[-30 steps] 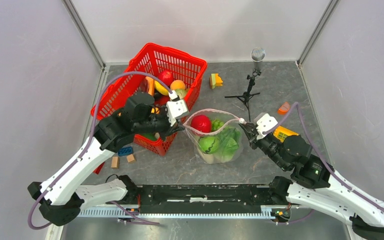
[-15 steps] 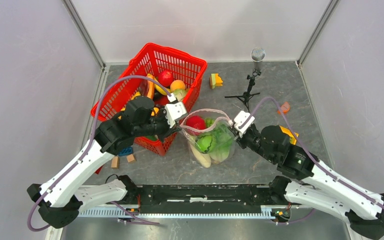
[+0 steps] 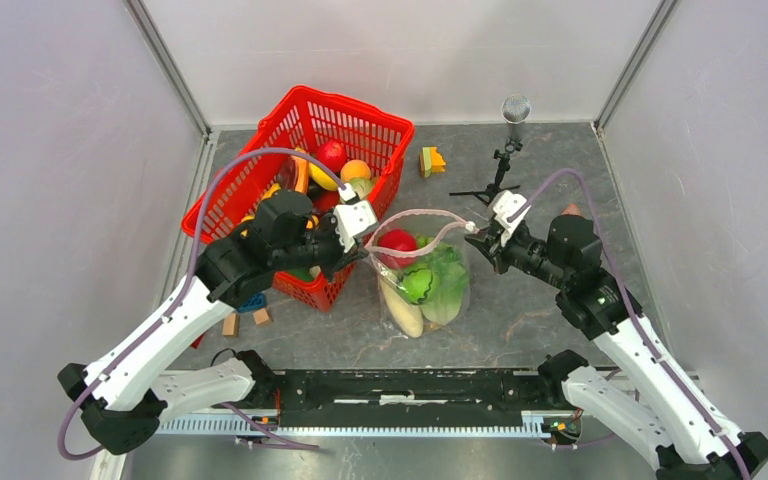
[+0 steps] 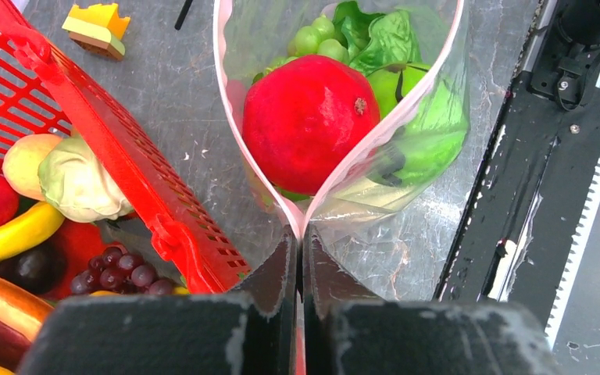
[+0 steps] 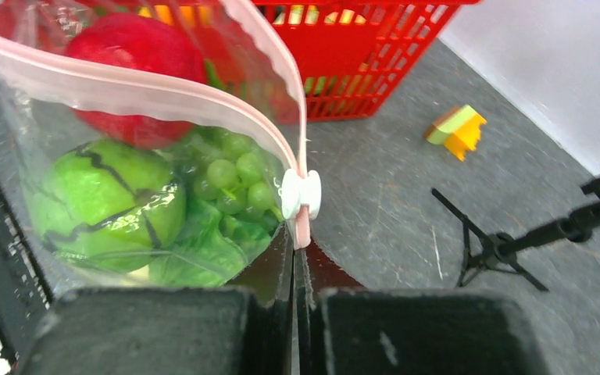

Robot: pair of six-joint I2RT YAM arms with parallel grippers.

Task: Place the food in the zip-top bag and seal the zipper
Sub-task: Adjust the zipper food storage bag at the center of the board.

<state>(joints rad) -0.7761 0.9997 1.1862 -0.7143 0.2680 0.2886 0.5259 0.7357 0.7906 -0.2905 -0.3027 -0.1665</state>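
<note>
left fingers (image 4: 272, 275) pinch one end of the zipper (image 5: 125, 94), right fingers (image 5: 269, 275) the other; zip-top bag (image 3: 430, 300) gapes open, red fruit (image 4: 308, 117) inside.

A clear bag (image 3: 430, 300) holding a red fruit (image 3: 397, 241), lettuce (image 3: 447, 275) and a white vegetable (image 3: 400, 308) hangs above the surface (image 3: 530, 300) beside a red basket (image 3: 360, 115), its pink strip (image 3: 420, 212) looped open between the left end effector (image 3: 368, 247) and the right end effector (image 3: 478, 232), which pinch its ends.
</note>
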